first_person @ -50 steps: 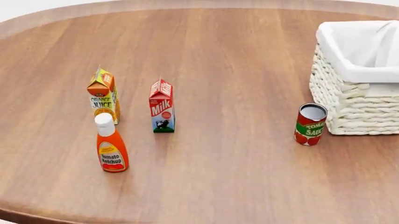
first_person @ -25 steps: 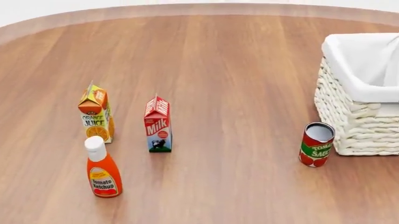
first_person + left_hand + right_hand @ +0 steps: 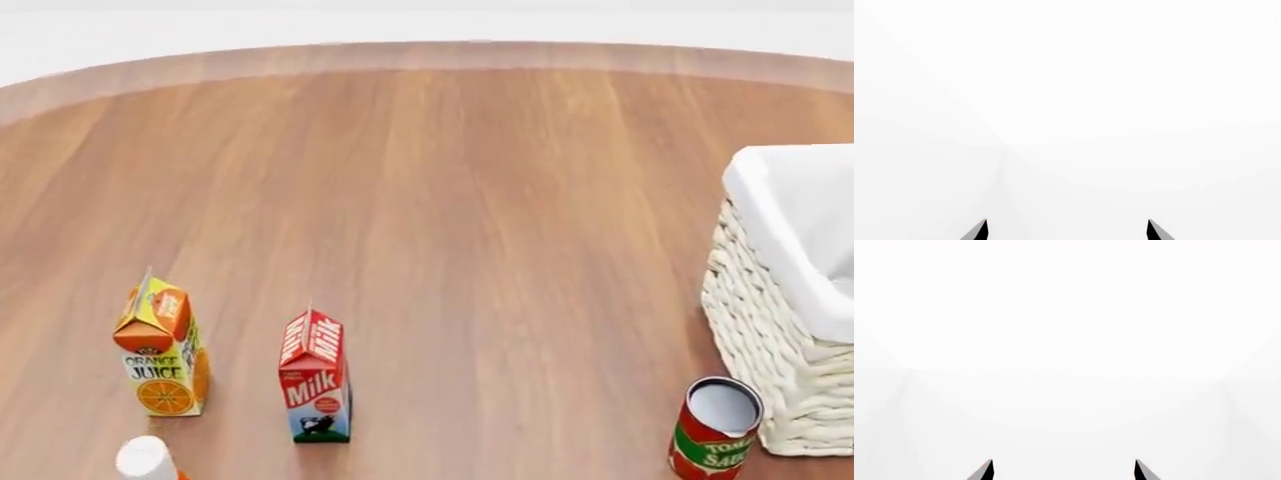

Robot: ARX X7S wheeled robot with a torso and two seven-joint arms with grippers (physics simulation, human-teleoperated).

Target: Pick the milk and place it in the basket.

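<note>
Left gripper (image 3: pixel 1067 231): only the two dark fingertips (image 3: pixel 978 231) show in the left wrist view. The jaws stand spread apart with nothing between them, against a blank white background. Right gripper (image 3: pixel 1063 471): same condition in the right wrist view, jaws released and parted, facing plain white. Neither gripper nor arm appears in the head view.

Head view, round wooden worktop (image 3: pixel 481 220):

- The milk (image 3: pixel 315 378) stands upright near the front of the worktop, left of centre, red gable top uppermost, free of any contact.
- The orange juice carton (image 3: pixel 162 349) stands upright near the milk, on its left, with a clear gap between them.
- A white bottle cap (image 3: pixel 146 459) shows at the lower edge, in front of the juice carton; the rest of the bottle is cut off.
- The basket (image 3: pixel 767 320) sits at the right edge, well apart from the milk, partly out of frame, its white liner folded over the rim.
- A tomato sauce can (image 3: pixel 714 428) stands just beside the basket's front corner; contact cannot be determined.
</note>
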